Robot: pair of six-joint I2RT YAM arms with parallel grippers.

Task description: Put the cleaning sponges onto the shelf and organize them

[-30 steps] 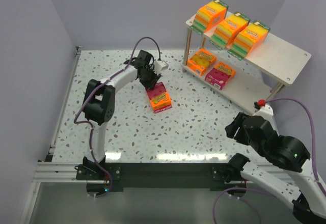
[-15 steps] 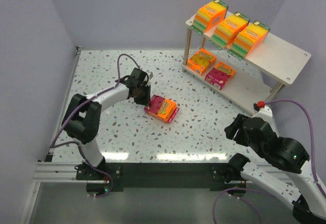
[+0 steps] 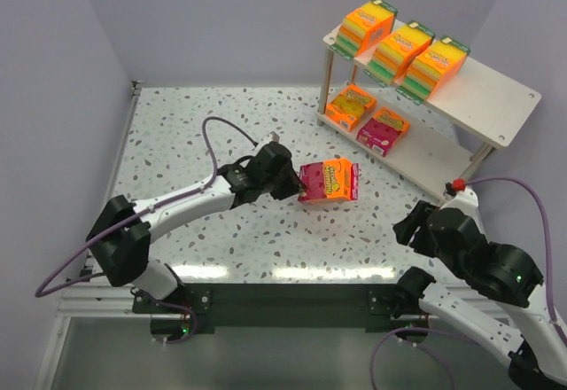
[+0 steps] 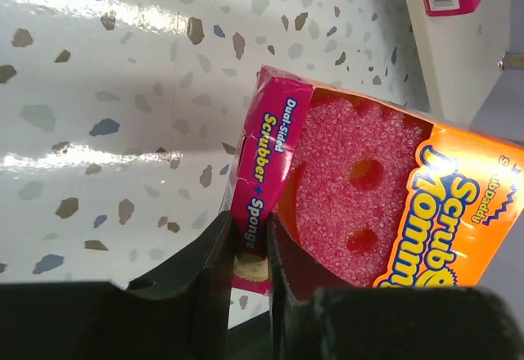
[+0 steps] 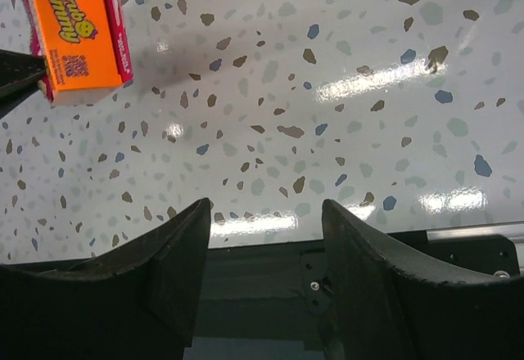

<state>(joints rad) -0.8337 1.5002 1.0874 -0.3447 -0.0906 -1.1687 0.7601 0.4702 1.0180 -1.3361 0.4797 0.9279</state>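
Sponge pack (image 3: 330,181) is in my left hand (image 3: 297,191), pinched by its narrow magenta edge. On the left wrist view the two black fingers (image 4: 214,272) press onto that edge near its lower corner. The rest of the pack runs up and to the right, away from the hand: pink sponge behind a cut-out window, then the orange printed front. From above, the pack sticks out to the right of the hand with its orange front turned up toward the camera. It throws a shadow on the speckled worktop (image 3: 195,133) beneath. I read it as lifted clear, though I cannot be certain from these angles. It sits between the hand and the shelf (image 3: 500,111), nearer the back end of the lower board and not touching it.

I count five packs on the shelf. Three thick orange ones with yellow-green layered sides stand in a row on the top board: the far thick pack (image 3: 368,27), the middle thick pack (image 3: 400,50) and the near thick pack (image 3: 434,66), each just beside the next. On the lower board the flat orange pack (image 3: 351,106) and the flat magenta pack (image 3: 383,130) lie side by side.

My right hand (image 5: 264,213) has its fingers spread wide above the worktop near the front edge. Its camera catches the held pack in the upper left corner, well apart. The right arm (image 3: 469,253) sits folded at the near right.
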